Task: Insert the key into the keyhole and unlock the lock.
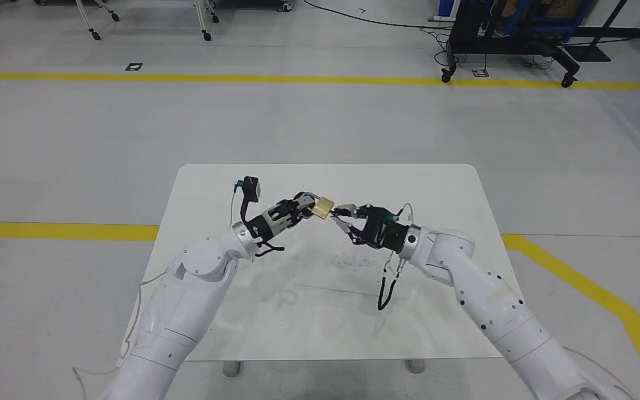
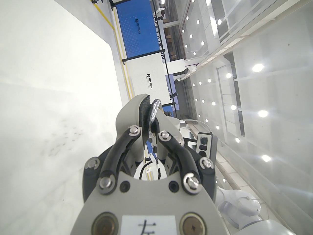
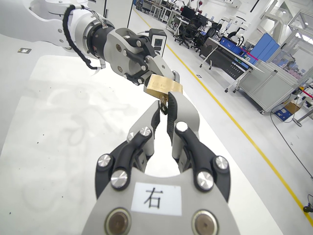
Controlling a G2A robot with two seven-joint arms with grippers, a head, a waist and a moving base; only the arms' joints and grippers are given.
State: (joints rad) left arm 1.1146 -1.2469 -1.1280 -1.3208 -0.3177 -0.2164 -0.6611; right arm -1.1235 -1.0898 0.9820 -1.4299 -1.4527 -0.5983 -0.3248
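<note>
Closest to the right wrist camera, on the base plate: a white label with one dark handwritten character. Just beyond, right hand opening on the key, ribbed fingers loosening on either side of its head, a small dark ring hanging under it. Key pointing away from the wrist, blade meeting the underside of the brass lock; how deep in the keyhole, cannot tell. Lock up in the air over the middle of the bench, touching nothing but the key and the two hands. Past it, left hand grasping the lock by its steel shackle, wrist in line with the forearm, black cable looped round the wrist.

Seen from above: both arms bent at the elbow, forearms angled inward, hands meeting tip to tip over the bench's centre.

On the left hand's own base plate, a second label, cut off at the edge, again white with one dark character.

Farther off: a yellow line on the floor alongside the bench. Farther still, a blue panel and a white panel, each carrying a small printed mark.
</note>
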